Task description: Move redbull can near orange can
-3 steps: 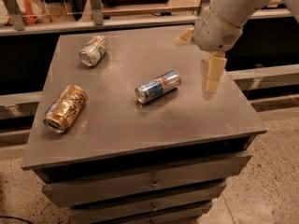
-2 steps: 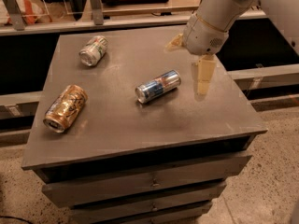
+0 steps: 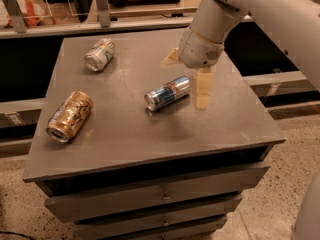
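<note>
Bare table (image 3: pixel 125 139) is seen between the redbull can (image 3: pixel 167 93) and the orange can (image 3: pixel 70 115); the tool (image 3: pixel 184 79) is held just beside the former, center-right.

Grey table (image 3: pixel 150 139) w/ redbull can (image 3: pixel 167 92), orange can (image 3: pixel 70 116), silver-green can (image 3: pixel 100 54) on sides; hand (image 3: pixel 184 81) above rt half.

Glossy metal redbull can (image 3: pixel 167 93) and orange can (image 3: pixel 70 116); matt tabletop (image 3: pixel 125 144); smooth pale gripper (image 3: pixel 184 81) beside redbull can.

On the grey metal cabinet (image 3: pixel 125 149), the slim blue-and-silver redbull can (image 3: pixel 167 93) lies mid-top. The bronze orange can (image 3: pixel 70 116) lies at its 9 o'clock and the silver-green can (image 3: pixel 100 54) at 10. The gripper (image 3: pixel 186 74) hangs at its 2 o'clock.
</note>
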